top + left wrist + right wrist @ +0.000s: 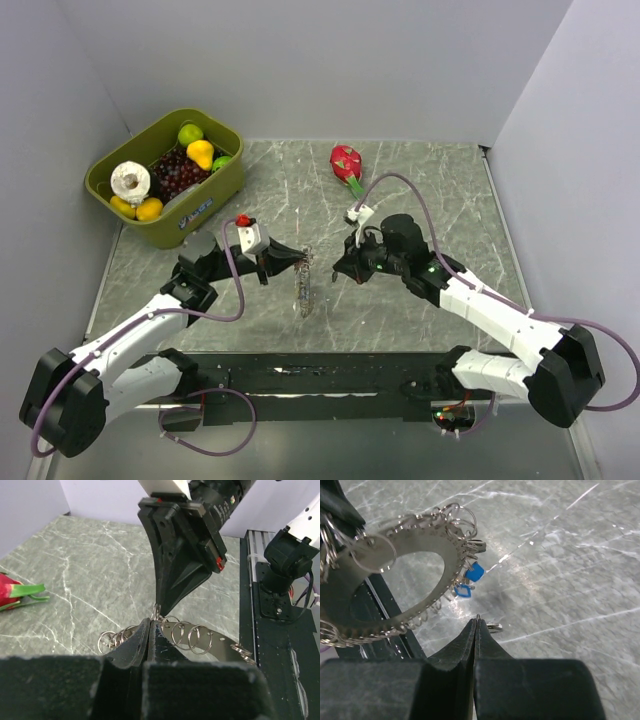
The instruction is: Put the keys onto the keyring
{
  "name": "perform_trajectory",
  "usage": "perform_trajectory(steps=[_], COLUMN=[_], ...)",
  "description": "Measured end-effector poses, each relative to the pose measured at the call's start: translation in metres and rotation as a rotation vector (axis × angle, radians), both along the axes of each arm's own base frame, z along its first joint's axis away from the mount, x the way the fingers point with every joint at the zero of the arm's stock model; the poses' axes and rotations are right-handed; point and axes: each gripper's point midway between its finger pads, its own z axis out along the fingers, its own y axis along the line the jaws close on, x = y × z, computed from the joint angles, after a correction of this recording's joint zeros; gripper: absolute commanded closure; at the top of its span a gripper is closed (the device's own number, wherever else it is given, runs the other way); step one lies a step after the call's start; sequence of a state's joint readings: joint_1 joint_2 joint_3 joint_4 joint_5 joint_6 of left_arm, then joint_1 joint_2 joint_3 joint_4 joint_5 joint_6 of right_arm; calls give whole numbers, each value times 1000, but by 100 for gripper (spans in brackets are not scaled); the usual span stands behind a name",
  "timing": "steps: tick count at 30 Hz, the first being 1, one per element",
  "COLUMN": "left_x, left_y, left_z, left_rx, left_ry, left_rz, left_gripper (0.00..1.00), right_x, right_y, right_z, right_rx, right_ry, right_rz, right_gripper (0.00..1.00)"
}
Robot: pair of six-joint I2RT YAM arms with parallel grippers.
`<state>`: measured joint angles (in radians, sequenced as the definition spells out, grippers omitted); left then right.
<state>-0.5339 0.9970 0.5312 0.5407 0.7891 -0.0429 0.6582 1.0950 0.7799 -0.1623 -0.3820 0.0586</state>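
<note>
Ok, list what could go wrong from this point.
The left gripper pinches the keyring only at its rim, so a push could twist it loose.
The right gripper is shut with just a tiny silver piece at its tip, easily dropped.
The dangling small loops and blue keys could snag the right gripper.

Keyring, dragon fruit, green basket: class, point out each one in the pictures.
keyring [427, 539], right wrist view, flat band.
dragon fruit [346, 160], top view, red body.
green basket [228, 187], top view, front wall.
</note>
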Motion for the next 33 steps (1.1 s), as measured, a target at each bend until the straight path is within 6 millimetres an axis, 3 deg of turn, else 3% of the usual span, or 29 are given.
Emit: perform_trajectory(steps=[9, 14, 18, 22, 28, 33], left_x=[5, 1, -3, -3, -5, -6], left_y=[2, 14, 22, 24, 30, 38], left_z=[-10, -47, -69, -65, -45, -48], left_rx=[-44, -59, -62, -94, -140, -92], left_ry=[145, 216, 275, 283, 221, 187], left_rz=[94, 186, 230, 246, 263, 294], left_gripper=[99, 99, 99, 99, 99, 99], right_x=[3, -2, -10, -19, -29, -32], right_y=[8, 8, 13, 22, 28, 27], right_z=[18, 34, 61, 77, 78, 79], right_rx=[55, 118, 222, 295, 320, 322], right_ry=[-26, -11, -19, -13, 39, 38], right_rz=[16, -5, 15, 69, 128, 136], right_gripper=[100, 100, 100, 100, 100, 100])
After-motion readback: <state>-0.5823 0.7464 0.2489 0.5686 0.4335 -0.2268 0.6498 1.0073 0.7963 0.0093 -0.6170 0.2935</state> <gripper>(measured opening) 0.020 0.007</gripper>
